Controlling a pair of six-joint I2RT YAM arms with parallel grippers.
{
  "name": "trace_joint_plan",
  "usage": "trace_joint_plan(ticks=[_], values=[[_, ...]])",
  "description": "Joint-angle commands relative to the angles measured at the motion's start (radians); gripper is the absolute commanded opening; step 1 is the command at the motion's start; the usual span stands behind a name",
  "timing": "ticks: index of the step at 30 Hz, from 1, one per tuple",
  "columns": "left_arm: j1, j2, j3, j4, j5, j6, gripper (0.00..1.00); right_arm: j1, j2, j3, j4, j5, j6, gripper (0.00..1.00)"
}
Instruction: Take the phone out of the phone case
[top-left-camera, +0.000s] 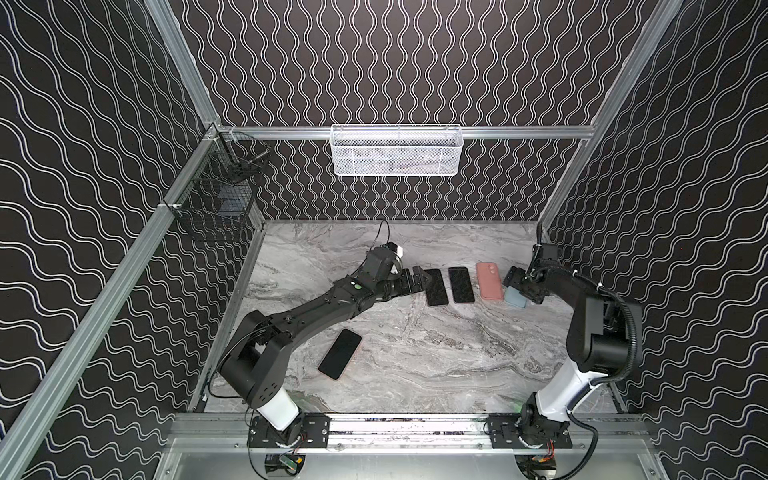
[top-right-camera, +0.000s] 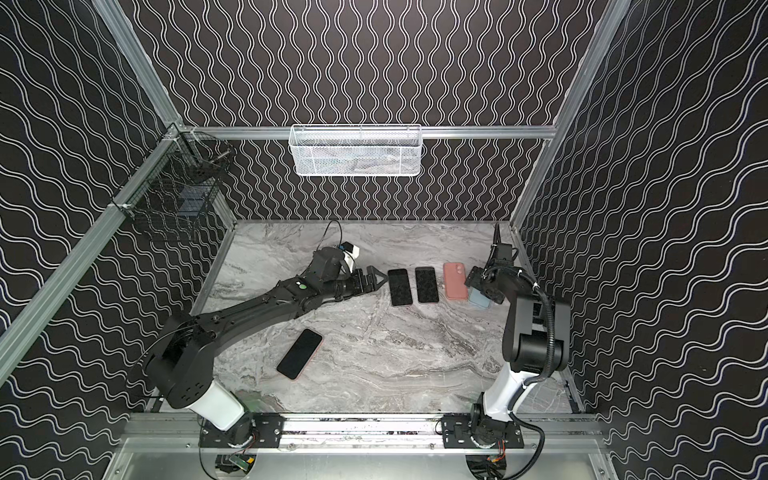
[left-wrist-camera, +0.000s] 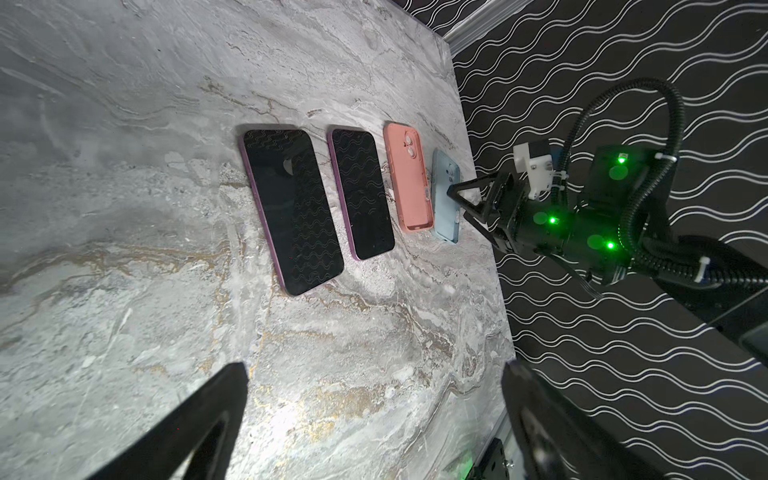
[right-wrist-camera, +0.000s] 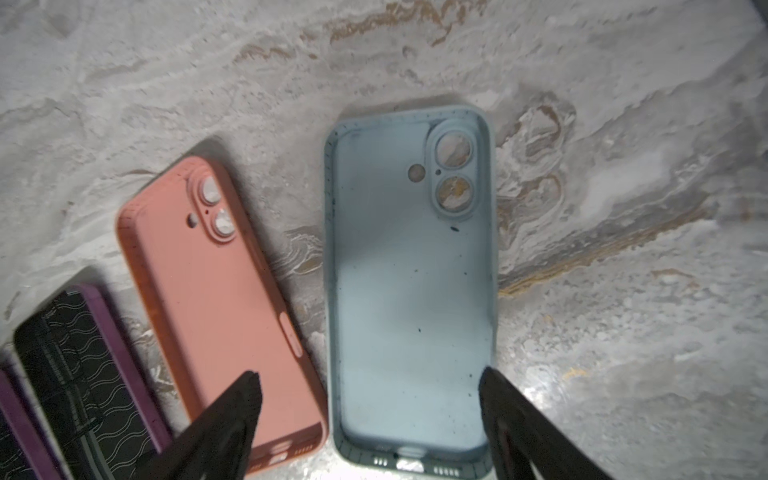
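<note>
Grey marble tabletop (top-left-camera: 457, 365), broad bare stretch at near centre and right. Far row, left to right, narrow gaps between: purple-cased phone (top-left-camera: 436, 286), second purple-cased phone (top-left-camera: 461, 284), empty pink case (top-left-camera: 489, 280), empty blue case (top-left-camera: 515, 298) close to the right edge. Near left: pink-cased phone (top-left-camera: 340, 354). Just left of the row: left gripper (top-left-camera: 422, 280), spread wide, empty. Over the blue case: right gripper (left-wrist-camera: 459, 204), spread wide, gripping nothing.

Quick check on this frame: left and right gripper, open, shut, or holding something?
Left gripper: open, holding nothing.
Right gripper: open over the empty light blue case, holding nothing.
</note>
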Motion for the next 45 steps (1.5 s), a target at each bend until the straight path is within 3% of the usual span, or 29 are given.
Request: trace_joint_plan(ticks=[1, 31, 39, 45], values=[[0.001, -0.017, -0.008, 0.014, -0.009, 0.023, 0.99, 0.003, 0.021, 0.014, -0.002, 0.01, -0.003, 0.85], [0.008, -0.005, -0.009, 0.044, 0.018, 0.0, 0.99, 0.005, -0.019, -0.047, 0.053, 0.14, -0.058, 0.85], [0.01, -0.048, 0.004, -0.024, -0.029, 0.033, 0.99, 0.015, -0.173, -0.061, 0.052, 0.059, -0.04, 0.86], [0.014, -0.197, -0.014, -0.201, -0.122, 0.119, 0.99, 0.05, -0.334, -0.052, 0.015, -0.043, -0.048, 0.94]])
